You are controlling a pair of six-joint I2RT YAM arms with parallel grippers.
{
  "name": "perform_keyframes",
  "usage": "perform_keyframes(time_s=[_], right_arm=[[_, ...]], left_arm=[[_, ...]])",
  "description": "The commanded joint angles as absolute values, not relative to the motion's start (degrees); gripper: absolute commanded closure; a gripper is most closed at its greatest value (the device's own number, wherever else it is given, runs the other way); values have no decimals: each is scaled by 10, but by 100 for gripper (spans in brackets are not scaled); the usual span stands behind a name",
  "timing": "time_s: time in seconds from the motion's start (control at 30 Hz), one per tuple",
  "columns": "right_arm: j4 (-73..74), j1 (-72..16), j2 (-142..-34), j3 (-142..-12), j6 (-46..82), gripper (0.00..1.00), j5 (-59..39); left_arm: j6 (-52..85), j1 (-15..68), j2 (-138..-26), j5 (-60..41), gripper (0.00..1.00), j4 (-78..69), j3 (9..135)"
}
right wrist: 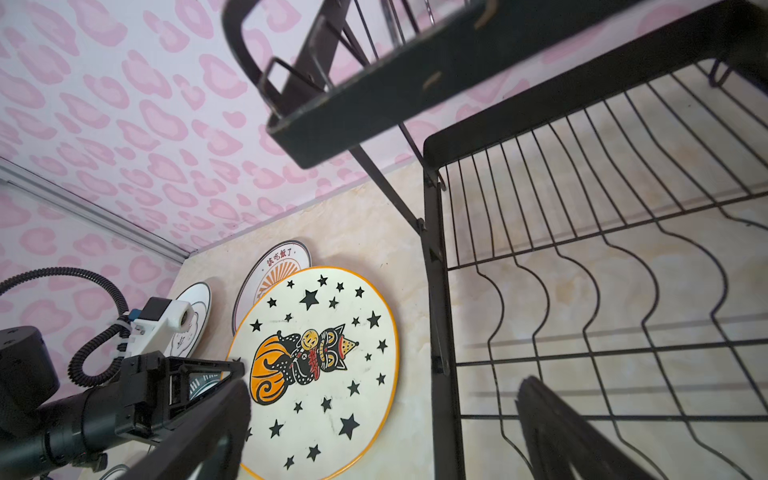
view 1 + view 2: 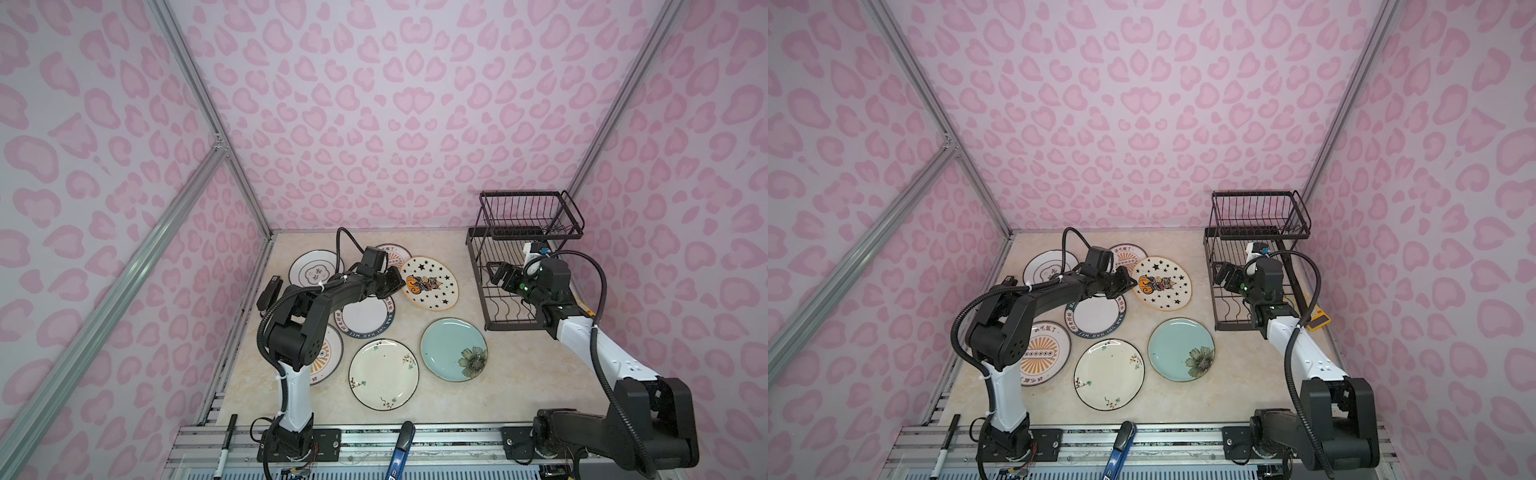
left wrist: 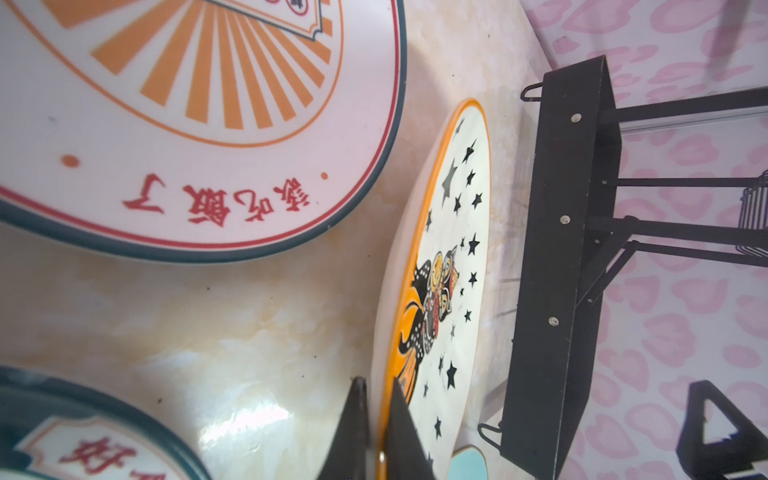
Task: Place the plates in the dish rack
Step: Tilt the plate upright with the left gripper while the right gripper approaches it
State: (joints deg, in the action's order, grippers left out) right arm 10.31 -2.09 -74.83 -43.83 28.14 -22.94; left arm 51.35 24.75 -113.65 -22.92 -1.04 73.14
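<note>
Finding: the left gripper [image 2: 399,282] is clamped on the rim of the starry orange-rimmed plate [image 2: 432,286]. The left wrist view shows the orange edge pinched between both fingers [image 3: 399,419]. The grip is at the plate's 9 o'clock edge, so the whole disc extends from the jaws toward 3 o'clock. The plate appears tilted, with the gripped side raised. I cannot tell whether its far edge rests on the table [image 2: 478,395].

The dish rack [image 1: 435,299] stands at 3 o'clock of the plate, near it but apart, and holds no plates. The right gripper [image 2: 495,274] hangs over the rack's lower tier with its jaws wide apart and holds nothing.

Judgement: the coming move turns on this line running from left gripper to plate to rack, all along 3 o'clock. The left arm holds the plate, but the right arm is far nearer the slots. The plate's free edge at 3 o'clock faces the open jaws. A handover or a long reach across would therefore be needed.

The remaining six plates lie flat on the table from 6 to 10 o'clock of the held one.
</note>
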Motion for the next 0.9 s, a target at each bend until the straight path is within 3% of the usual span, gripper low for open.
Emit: perform_keyframes(time_s=[0.0,0.57,0.87], right_arm=[[149,-33,-764,-434,314,1,-258],[183,-83,-814,-445,358,1,-254],[212,-88,-820,-445,398,0,-284]], left_arm=[[524,241,-1107,-285,98,-105,719],[545,214,-1077,-347,98,-217,684],[495,208,-1042,-363,98,-184,693]])
